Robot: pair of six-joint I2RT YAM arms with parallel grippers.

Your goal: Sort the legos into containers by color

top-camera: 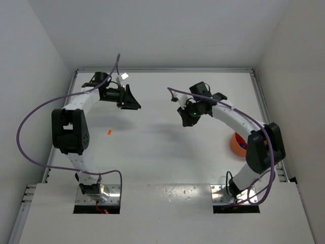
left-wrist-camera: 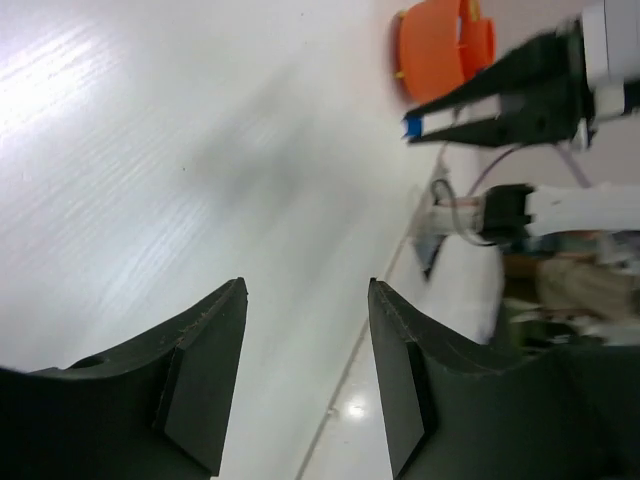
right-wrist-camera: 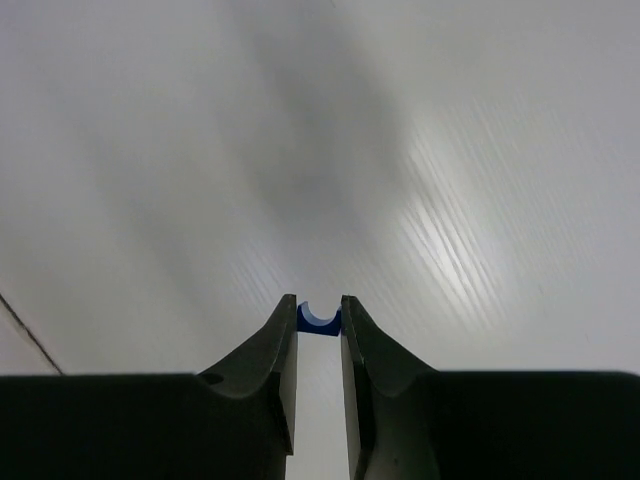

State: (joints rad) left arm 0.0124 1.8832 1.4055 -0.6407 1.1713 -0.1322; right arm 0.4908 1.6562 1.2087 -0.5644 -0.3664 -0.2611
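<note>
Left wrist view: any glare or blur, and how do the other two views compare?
Left wrist: glare on the white table, round orange plastic bowl soft. Right wrist: table blurred and glary, small blue lego brick sharp. Top external: even light, soft shadows.

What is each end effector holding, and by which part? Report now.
The right end effector pinches a blue lego by its opposite sides, at the fingertips. The left end effector is open, holding nothing.
</note>
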